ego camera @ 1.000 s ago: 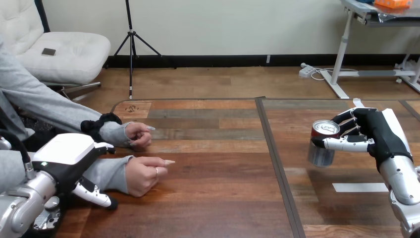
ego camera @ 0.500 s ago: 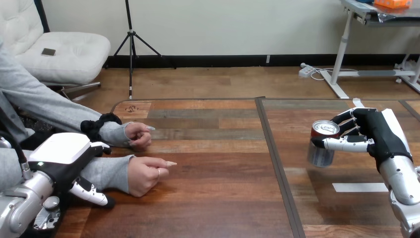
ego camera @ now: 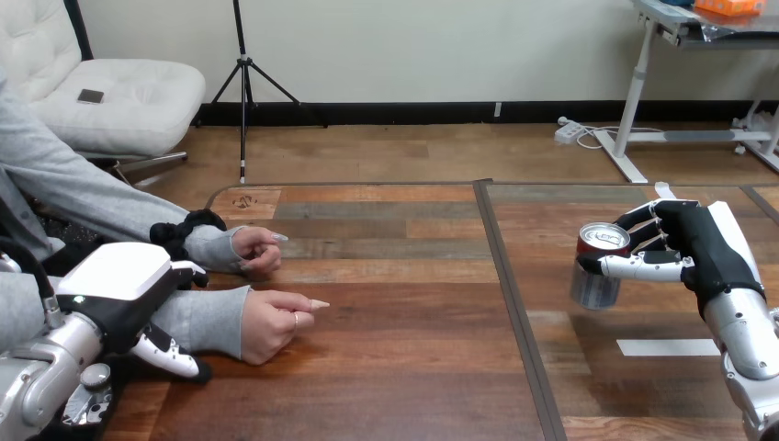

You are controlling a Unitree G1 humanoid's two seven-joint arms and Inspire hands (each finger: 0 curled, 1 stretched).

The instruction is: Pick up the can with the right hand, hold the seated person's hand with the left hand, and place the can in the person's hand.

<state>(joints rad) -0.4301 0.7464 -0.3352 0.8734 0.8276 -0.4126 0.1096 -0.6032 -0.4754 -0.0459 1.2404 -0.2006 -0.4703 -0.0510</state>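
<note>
Can gripped at the right, left hand open beside the wrist; the handover itself is not yet begun.

The can (ego camera: 595, 271) is enclosed by the curled fingers and thumb of the right hand (ego camera: 698, 243), at the right part of the table (ego camera: 395, 367), well apart from the person. The left hand (ego camera: 115, 276) is open beside the sleeved wrist behind the person's nearer hand (ego camera: 271, 326), which is loosely closed. Next, by judgement, the can must be carried leftward, and the person's palm must be opened upward to receive it.
</note>
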